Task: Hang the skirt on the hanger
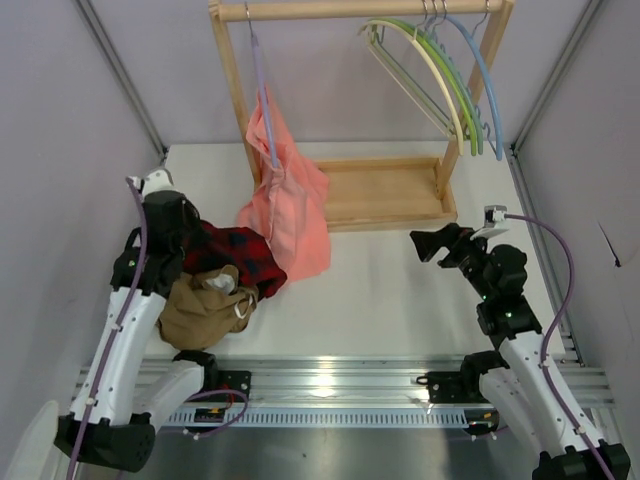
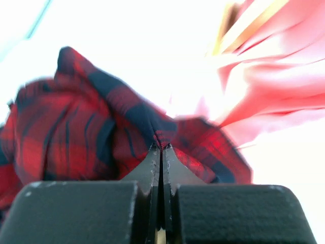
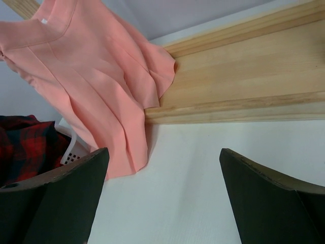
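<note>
The red and black plaid skirt [image 1: 243, 255] lies bunched at the left of the table, partly over a tan-brown cloth [image 1: 203, 308]. My left gripper [image 1: 196, 233] is raised, holding the skirt's left edge. In the left wrist view its jaws [image 2: 162, 146] are shut on a fold of the skirt [image 2: 76, 137]. The cream hanger [image 1: 432, 68] hangs on the wooden rack's rail at the back right, among green and blue hangers. My right gripper [image 1: 424, 243] is open and empty above the table's right half; its wrist view [image 3: 163, 152] shows the skirt's edge [image 3: 25, 147] at far left.
A salmon-pink garment [image 1: 288, 205] hangs on a lilac hanger [image 1: 258, 80] at the rack's left post and drapes onto the table. The rack's wooden base [image 1: 385, 190] lies behind. A white basket [image 3: 71, 148] shows under the clothes. Grey walls close both sides.
</note>
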Controlling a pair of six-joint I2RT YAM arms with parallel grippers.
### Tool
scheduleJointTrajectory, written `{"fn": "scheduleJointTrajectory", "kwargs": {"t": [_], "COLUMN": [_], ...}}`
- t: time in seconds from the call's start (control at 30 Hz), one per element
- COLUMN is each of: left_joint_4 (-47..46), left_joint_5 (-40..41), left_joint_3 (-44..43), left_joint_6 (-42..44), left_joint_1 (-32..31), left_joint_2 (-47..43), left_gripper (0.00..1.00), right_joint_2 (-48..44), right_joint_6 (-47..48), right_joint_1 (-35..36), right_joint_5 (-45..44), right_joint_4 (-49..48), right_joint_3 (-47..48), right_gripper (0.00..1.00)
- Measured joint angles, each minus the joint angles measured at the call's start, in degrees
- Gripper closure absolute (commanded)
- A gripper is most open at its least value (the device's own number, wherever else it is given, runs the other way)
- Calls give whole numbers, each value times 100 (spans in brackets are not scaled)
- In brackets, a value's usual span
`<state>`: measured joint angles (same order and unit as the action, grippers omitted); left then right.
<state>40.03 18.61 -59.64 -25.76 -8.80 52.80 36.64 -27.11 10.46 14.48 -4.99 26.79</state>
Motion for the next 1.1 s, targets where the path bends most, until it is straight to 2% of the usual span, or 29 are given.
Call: {"fn": "scheduleJointTrajectory", "kwargs": {"t": [0.33, 0.43, 0.57, 0.73, 0.8, 1.0, 1.1], "left_joint_4": [129, 267, 404, 345, 258, -293, -573], "left_joint_5": [-592, -723, -817, -1038, -1012, -190, -9], "left_joint_3": [-1366, -1974, -2789, -3436, -3541, -3176, -2712], "left_joint_6": [494, 634, 787, 824, 826, 984, 988], "left_joint_1": [-33, -302, -1036, -1906, -2444, -4741, -5171], "left_joint_2": [-225, -13, 197, 267, 361, 629, 761], "left_gripper": [100, 100, 100, 100, 100, 100, 100], "right_joint_2": [120, -31, -284, -120, 11, 55, -85], "right_joint_6": [-254, -297, -354, -573, -588, -566, -522], "right_joint_1": [20, 26, 26, -9, -90, -407, -472], "right_joint_5": [-321, -374, -595, -1707, -1976, -2236, -2262], "right_joint_4": [667, 841, 1172, 2275, 2612, 3272, 3491], "right_joint_3": [476, 507, 549, 1235, 1528, 1847, 1923], "right_gripper": [1, 1, 1, 1, 1, 1, 1]}}
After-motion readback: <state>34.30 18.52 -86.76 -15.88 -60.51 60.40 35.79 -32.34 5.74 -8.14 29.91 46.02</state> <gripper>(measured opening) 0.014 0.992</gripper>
